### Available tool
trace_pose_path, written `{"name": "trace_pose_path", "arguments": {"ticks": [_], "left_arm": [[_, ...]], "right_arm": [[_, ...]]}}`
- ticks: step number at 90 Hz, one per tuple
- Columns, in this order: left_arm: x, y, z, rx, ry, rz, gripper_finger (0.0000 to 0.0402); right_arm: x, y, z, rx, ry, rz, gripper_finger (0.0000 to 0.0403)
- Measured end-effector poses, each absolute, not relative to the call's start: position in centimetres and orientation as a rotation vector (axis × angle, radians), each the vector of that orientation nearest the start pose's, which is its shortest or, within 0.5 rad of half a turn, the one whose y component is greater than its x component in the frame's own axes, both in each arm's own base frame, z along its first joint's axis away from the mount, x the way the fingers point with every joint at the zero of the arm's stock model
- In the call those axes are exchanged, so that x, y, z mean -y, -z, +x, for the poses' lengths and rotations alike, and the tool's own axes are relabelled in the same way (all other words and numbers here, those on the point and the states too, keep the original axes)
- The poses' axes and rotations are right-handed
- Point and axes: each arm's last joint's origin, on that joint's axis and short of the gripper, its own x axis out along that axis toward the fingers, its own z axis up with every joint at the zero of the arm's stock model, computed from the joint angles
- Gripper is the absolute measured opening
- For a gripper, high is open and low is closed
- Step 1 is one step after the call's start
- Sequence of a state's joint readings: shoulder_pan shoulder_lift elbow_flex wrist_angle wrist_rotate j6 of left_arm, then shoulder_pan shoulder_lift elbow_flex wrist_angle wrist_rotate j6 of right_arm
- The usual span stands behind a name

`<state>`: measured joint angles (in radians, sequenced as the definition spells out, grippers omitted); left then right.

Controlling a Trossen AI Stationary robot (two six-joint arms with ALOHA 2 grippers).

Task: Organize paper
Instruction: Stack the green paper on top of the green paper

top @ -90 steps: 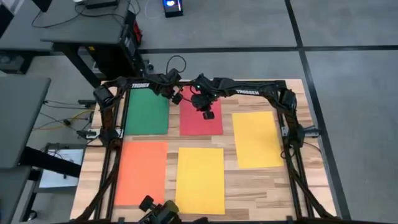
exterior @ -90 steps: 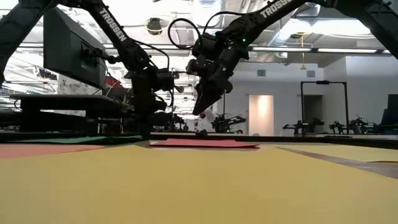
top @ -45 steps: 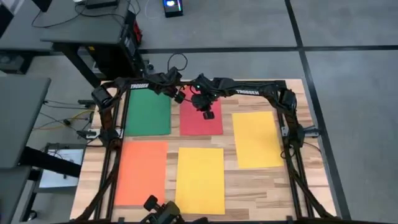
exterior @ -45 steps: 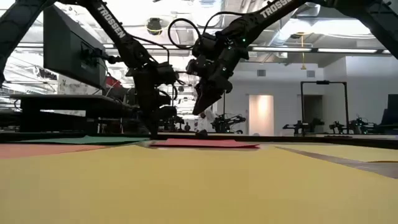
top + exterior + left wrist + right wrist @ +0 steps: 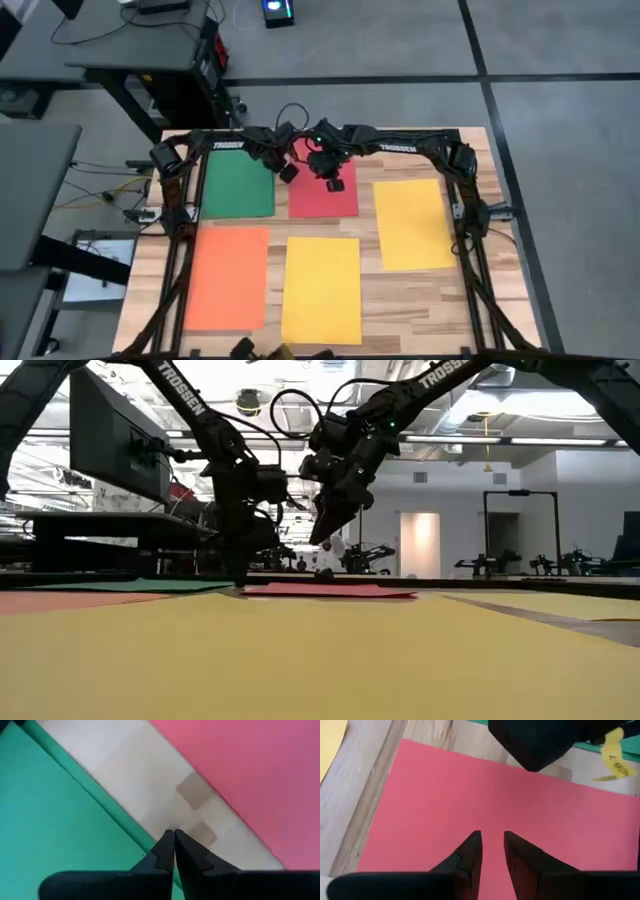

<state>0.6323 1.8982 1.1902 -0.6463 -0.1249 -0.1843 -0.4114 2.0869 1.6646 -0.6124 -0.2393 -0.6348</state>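
The wooden table (image 5: 420, 290) carries paper in five spots, none touching another. Nearest in the high view, a yellow sheet (image 5: 322, 289) lies at about 6 o'clock from the table's centre, with the orange sheet (image 5: 227, 277) just beside it at 8 o'clock. The second yellow sheet (image 5: 414, 223) sits at 3 o'clock. Farther off, the pink-red sheet (image 5: 322, 195) lies at 12 o'clock and the overlapping green sheets (image 5: 238, 183) at 10 o'clock, a narrow strip of bare wood between them.

The left gripper (image 5: 288, 172) hangs low over that strip, at the green sheets' edge; its wrist view shows the two dark fingers (image 5: 165, 852) pressed together with nothing between them. The right gripper (image 5: 334, 184) is above the pink-red sheet, its fingers (image 5: 470, 851) parted by a slim gap and holding nothing.

Only the low view tells height: the right gripper (image 5: 322, 536) hangs clear above the sheets, while the left gripper (image 5: 240, 573) reaches almost down to the table. It also opens onto a large hall with ceiling lights, a doorway and other rigs far back. The high view alone shows the grey floor around the table, dark desks at 9 and 11 o'clock, and cables.

"TROSSEN" is printed in white on both arms. In the right wrist view a yellow tag (image 5: 614, 754) hangs from the other arm; its writing is too small to read.
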Motion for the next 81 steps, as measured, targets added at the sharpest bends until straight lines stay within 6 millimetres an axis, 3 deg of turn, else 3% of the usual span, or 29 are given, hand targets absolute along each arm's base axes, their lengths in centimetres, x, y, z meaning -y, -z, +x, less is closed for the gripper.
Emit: {"name": "trace_pose_path", "arguments": {"ticks": [55,81], "left_arm": [[-20.6,-14.8,27.8,-1.374,-0.774,-0.463,0.0000],[-21.2,-15.8,28.7,-1.313,-0.783,-0.431,0.0000]], "right_arm": [[16.8,-20.5,41.5,-0.976,-0.162,-0.250,0.0071],[16.8,-20.5,41.5,-0.973,-0.159,-0.247,0.0071]]}}
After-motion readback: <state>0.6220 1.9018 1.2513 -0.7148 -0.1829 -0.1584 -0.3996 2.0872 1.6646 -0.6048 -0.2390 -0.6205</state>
